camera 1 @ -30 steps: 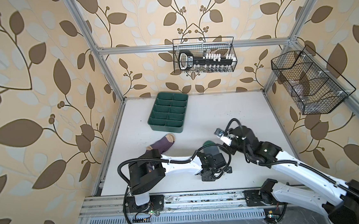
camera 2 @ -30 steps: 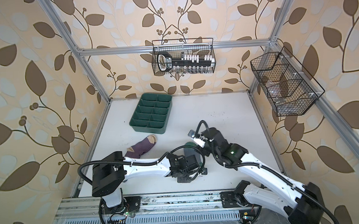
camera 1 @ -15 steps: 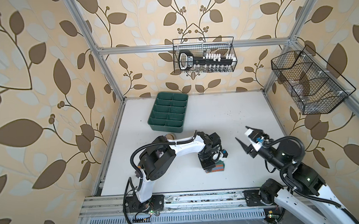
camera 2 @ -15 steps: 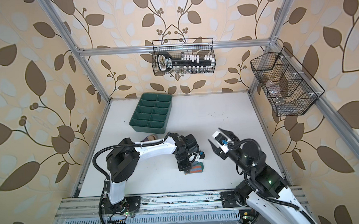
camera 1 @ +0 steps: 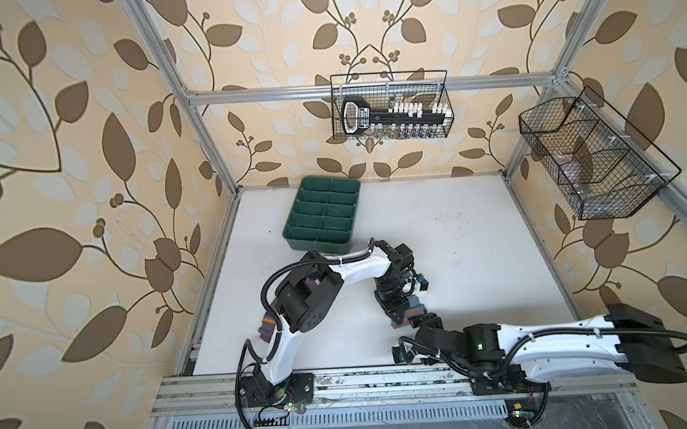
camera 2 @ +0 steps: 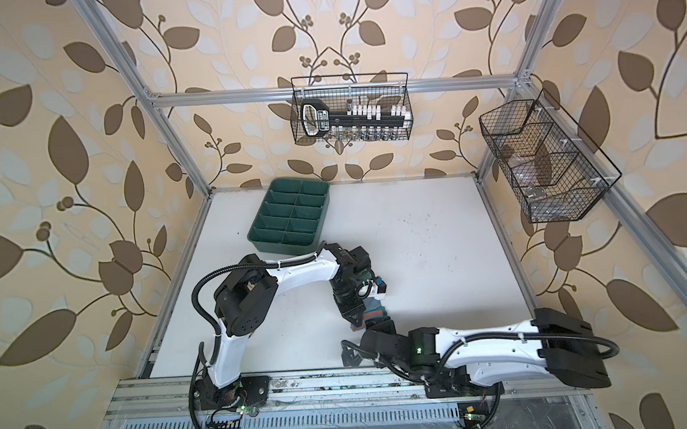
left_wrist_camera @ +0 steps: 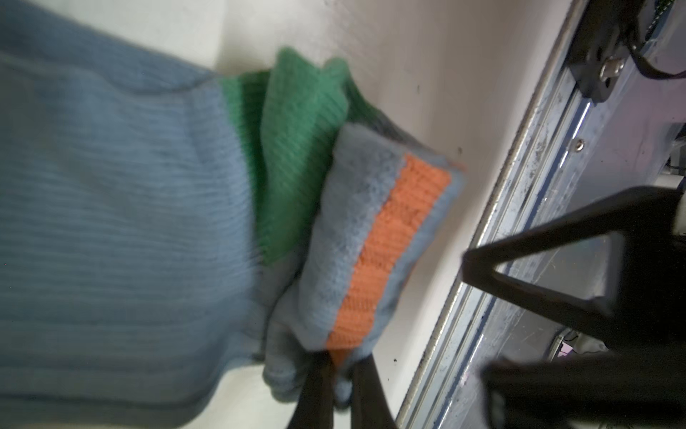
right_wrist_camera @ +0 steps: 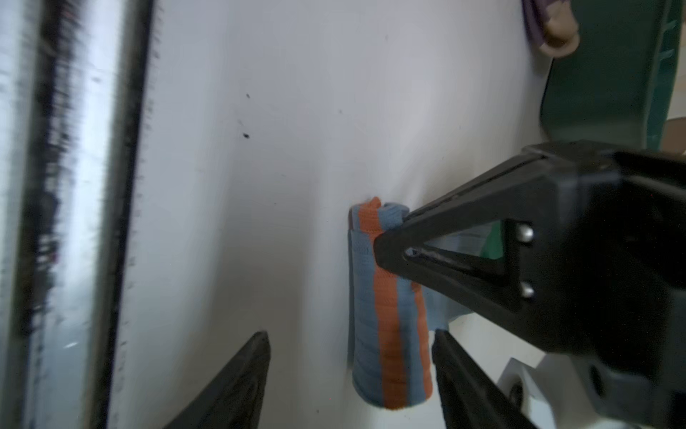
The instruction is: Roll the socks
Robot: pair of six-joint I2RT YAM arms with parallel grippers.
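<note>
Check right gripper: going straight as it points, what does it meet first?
Likely the rolled light blue sock, lying between the open jaws of the right gripper; the left gripper, shut on it, sits just beyond.

Left hand (right_wrist_camera: pixel 380 246) pinched closed; right hand (right_wrist_camera: pixel 350 336) spread wide.

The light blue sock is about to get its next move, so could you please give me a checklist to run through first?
1. Left claw shut on the light blue sock: ok, it pinches the roll's edge.
2. Right claw open: ok, jaws wide apart, the roll's end between them.
3. Right claw touching the roll: cannot tell; one finger looks very near.
4. Sock fully rolled: not ok, the green toe and a blue length lie unrolled.
5. Roll clear of the front rail: ok, bare table between.
6. Purple sock out of the way: ok, apart, near the green tray.
</note>
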